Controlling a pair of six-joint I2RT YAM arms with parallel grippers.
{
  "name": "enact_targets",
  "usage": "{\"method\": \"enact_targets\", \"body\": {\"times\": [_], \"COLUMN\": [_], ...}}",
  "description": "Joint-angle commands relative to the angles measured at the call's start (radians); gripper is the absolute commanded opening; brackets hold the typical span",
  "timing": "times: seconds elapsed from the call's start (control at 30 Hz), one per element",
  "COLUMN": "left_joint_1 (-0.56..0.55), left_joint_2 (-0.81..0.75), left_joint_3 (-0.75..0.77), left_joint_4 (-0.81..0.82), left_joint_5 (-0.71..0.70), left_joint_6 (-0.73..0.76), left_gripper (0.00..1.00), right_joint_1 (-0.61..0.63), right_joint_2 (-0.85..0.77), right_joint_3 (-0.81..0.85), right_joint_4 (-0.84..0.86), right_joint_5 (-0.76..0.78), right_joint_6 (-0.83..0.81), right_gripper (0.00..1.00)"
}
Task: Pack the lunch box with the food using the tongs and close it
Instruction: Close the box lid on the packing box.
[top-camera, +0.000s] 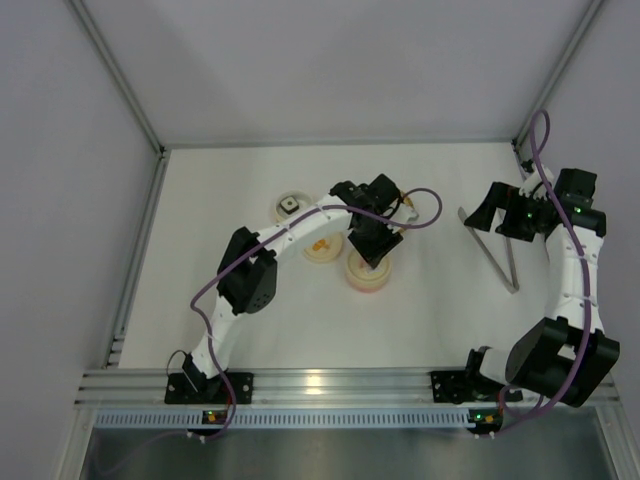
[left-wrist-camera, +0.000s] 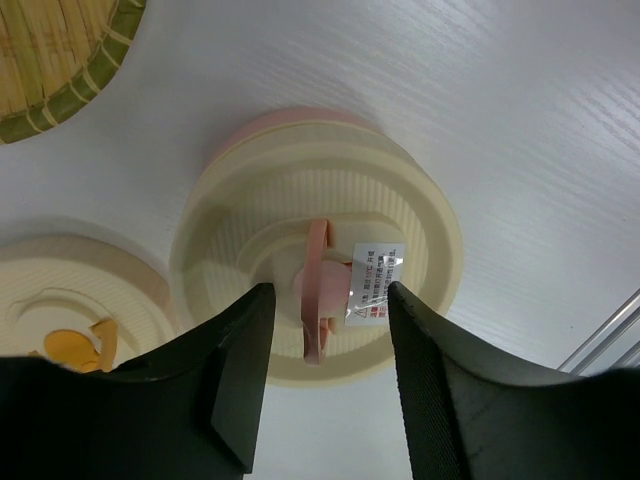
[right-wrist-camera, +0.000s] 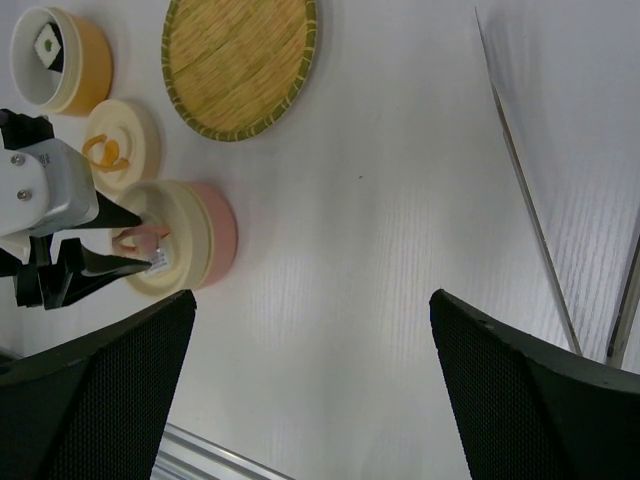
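The lunch box (top-camera: 367, 274) is a pink tub under a ribbed cream lid (left-wrist-camera: 320, 190) with a pink handle tab (left-wrist-camera: 318, 290). My left gripper (left-wrist-camera: 325, 300) hangs over it, open, one finger on each side of the tab with gaps on both sides. The tongs (right-wrist-camera: 527, 205) lie on the table at the right (top-camera: 497, 255), beside my right gripper (right-wrist-camera: 311, 300), which is open wide over bare table. One white-and-dark cube of food (right-wrist-camera: 46, 45) sits in a small orange bowl (top-camera: 289, 207).
A second cream lid with an orange handle (right-wrist-camera: 120, 145) lies between the bowl and the lunch box. A woven plate (right-wrist-camera: 240, 65) sits behind them. The metal rail (right-wrist-camera: 215, 455) marks the table's near edge, and walls enclose the other sides.
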Motion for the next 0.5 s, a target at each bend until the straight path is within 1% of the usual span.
{"method": "enact_targets", "body": {"times": [0.0,0.07,0.2,0.27,0.37,0.43,0.47], "left_joint_1": [-0.004,-0.004,-0.004,-0.002,0.001,0.021,0.033], "left_joint_2": [-0.036,-0.051,-0.097,-0.125,-0.180,-0.224,-0.241], "left_joint_3": [-0.009,0.003,0.034,0.036,0.036,0.031,0.026], "left_joint_4": [0.039,0.034,0.016,0.014,0.016,0.013,0.016], "left_joint_5": [0.008,-0.001,-0.012,-0.015,-0.024,-0.005,0.017], "left_joint_6": [0.002,0.012,0.038,0.052,0.057,0.049,0.029], "left_gripper": [0.55,0.62,0.66,0.66,0.64,0.62,0.62], "right_joint_1": [0.005,0.005,0.005,0.005,0.007,0.011,0.014], "right_joint_2": [-0.005,-0.006,-0.012,-0.020,-0.029,-0.037,-0.044], "right_joint_3": [-0.002,-0.002,-0.006,-0.008,-0.008,-0.003,0.000], "right_joint_4": [0.047,0.045,0.047,0.054,0.053,0.053,0.050], "right_joint_5": [-0.026,-0.028,-0.045,-0.057,-0.081,-0.115,-0.123], "right_joint_6": [0.004,0.004,-0.007,-0.012,-0.050,-0.088,-0.142], "right_gripper": [0.99,0.99,0.99,0.99,0.99,0.99,0.99]}}
